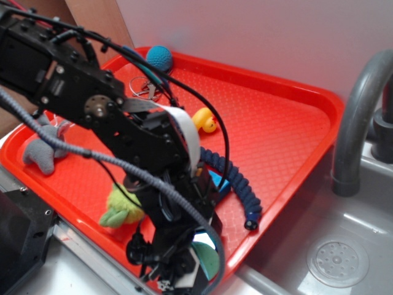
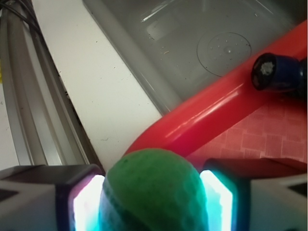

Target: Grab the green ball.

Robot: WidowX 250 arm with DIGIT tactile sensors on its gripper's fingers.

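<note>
Filling the bottom of the wrist view, the green ball (image 2: 151, 192) is seen seated between the two lit finger pads (image 2: 89, 204), which appear pressed to its flanks; the gripper (image 2: 151, 202) is judged closed on it, though true contact cannot be confirmed. From the exterior view the ball (image 1: 209, 258) is placed at the near corner of the red tray (image 1: 288, 123), just inside the raised rim. Little side room is left there: the rim and the sink basin (image 1: 344, 246) lie just beyond. A straight lift is advised. The blue coiled cord (image 1: 236, 178) is noted close by; the yellow-green plush toy (image 1: 120, 206) is on the arm's other side.
</note>
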